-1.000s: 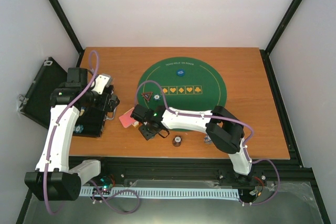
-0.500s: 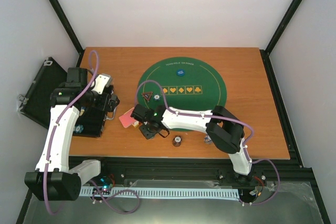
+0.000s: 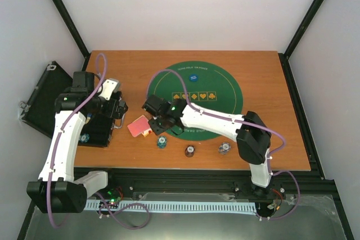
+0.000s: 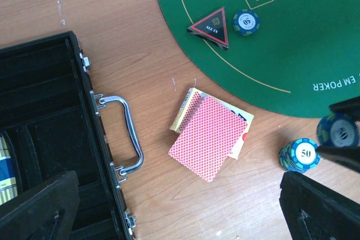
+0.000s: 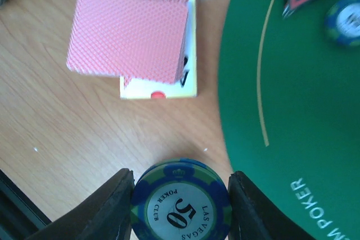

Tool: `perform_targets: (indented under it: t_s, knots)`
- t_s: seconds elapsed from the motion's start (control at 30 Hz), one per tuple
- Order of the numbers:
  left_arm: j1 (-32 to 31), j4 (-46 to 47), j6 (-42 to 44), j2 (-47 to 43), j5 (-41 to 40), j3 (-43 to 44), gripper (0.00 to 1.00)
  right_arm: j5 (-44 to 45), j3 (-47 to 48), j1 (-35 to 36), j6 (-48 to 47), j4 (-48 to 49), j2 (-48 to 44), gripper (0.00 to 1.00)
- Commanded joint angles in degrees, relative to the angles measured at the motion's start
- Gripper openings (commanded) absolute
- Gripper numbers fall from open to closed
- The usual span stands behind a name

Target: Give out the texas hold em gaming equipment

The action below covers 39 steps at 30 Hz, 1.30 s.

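Observation:
My right gripper (image 5: 180,177) is shut on a blue-green "50" poker chip (image 5: 181,209) and holds it above the wood, beside the green mat's edge (image 5: 281,111). In the top view that gripper (image 3: 160,123) sits just beyond a blue chip stack (image 3: 162,141) on the table. The red-backed cards (image 4: 209,136) lie stacked on their yellow box between case and mat. The triangle marker (image 4: 211,26) and one blue chip (image 4: 246,22) lie on the mat. My left gripper (image 4: 179,186) is open and empty over the black case's edge (image 3: 117,114).
The open black case (image 3: 98,127) lies at the left with its metal handle (image 4: 126,133) facing the cards. A dark red chip stack (image 3: 190,150) and another chip stack (image 3: 225,148) stand near the front edge. A blue button disc (image 3: 193,77) lies at the mat's far side.
My right gripper has moved away from the front edge toward the mat with a blue chip in it, uncovering the blue stack. The left arm has not moved.

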Motion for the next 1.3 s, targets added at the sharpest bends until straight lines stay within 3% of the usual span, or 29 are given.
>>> perform_targets:
  t_s: [0.0, 0.33, 0.63, 0.93, 1.27]
  knots:
    - [0.23, 1.66, -0.11, 0.39, -0.38, 0.10, 1.00, 0.79, 4.67, -3.27, -2.74, -3.68, -3.44, 0.23]
    - [0.26, 2.46, -0.43, 1.54, 0.74, -0.13, 1.00, 0.39, 10.33, -21.07, -7.37, -4.47, -0.59, 0.23]
    - [0.24, 3.65, 0.30, 4.37, 3.12, 0.03, 1.00, 1.66, 25.48, -32.83, -10.96, -7.58, 15.41, 0.23]
    - [0.26, 5.36, 0.77, 7.30, 6.66, 1.18, 1.00, 0.30, 41.03, -39.04, -11.97, -10.06, 30.25, 0.23]
    - [0.25, 6.96, 1.02, 8.41, 7.84, 0.57, 1.00, 0.05, 44.69, -40.06, -11.97, -9.49, 37.00, 0.24]
